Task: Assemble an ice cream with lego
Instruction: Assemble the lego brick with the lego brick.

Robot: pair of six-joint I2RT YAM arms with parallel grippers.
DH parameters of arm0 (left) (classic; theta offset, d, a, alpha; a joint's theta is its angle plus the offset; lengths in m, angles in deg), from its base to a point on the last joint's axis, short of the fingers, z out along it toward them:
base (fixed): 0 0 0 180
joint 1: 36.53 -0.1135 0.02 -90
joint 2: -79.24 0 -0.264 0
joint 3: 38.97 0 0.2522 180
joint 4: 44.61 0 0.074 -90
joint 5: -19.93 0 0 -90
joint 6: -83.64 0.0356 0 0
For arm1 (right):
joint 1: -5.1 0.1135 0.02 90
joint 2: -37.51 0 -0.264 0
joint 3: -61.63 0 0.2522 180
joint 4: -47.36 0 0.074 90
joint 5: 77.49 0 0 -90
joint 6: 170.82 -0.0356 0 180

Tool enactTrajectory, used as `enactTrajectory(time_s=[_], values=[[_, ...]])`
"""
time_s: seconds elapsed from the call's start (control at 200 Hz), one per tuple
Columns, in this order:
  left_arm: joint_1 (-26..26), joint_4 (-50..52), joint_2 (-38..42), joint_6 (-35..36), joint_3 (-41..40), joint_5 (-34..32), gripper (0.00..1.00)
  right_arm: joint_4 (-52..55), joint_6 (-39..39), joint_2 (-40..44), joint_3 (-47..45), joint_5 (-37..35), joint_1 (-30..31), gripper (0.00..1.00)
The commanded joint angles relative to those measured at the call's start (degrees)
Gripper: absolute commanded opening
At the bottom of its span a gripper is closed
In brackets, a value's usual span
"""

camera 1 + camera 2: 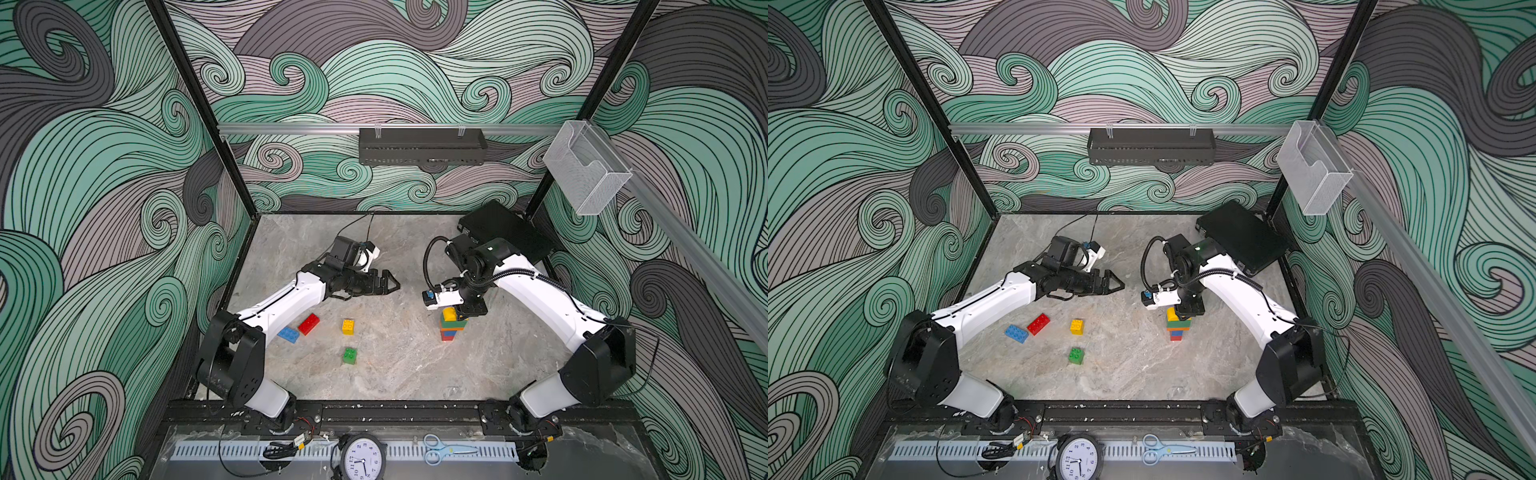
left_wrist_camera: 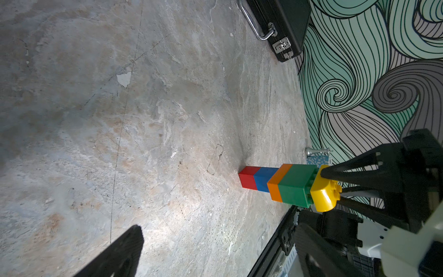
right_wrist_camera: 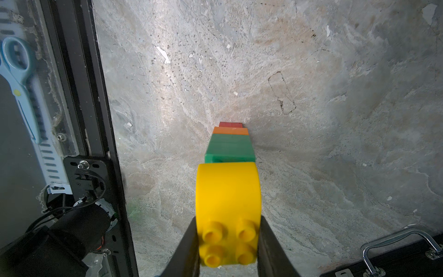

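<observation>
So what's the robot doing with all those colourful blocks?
It's building a lego ice cream. The right tool grips a yellow round-topped brick on top of a red, blue, orange and green tower; green studs show beneath it. The left tool hangs open and empty. Four loose bricks lie on the table.

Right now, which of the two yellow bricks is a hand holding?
The round-topped yellow brick atop the tower, pinched by the right hand; the square yellow brick lies loose on the table.
</observation>
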Motion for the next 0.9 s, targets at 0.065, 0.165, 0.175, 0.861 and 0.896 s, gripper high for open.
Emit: enactTrajectory(time_s=[0.065,0.165,0.175,0.861,0.896], values=[[0.2,1.0,0.9,0.9,0.0,-0.6,0.98,0.6,1.4,-0.6,-0.4,0.5,0.4,0.0],[0.2,1.0,1.0,0.9,0.0,-0.7,0.99,0.6,1.3,-0.6,-0.4,0.3,0.4,0.0],[0.2,1.1,1.1,0.9,0.0,-0.7,0.99,0.5,1.3,-0.7,-0.4,0.3,0.4,0.0],[0.2,1.3,1.3,1.1,-0.1,-1.1,0.99,-0.3,1.0,-0.8,-1.2,-0.2,0.7,0.0],[0.2,1.3,1.3,1.0,-0.2,-1.1,0.99,-0.3,1.0,-0.8,-1.0,-0.2,0.8,0.0]])
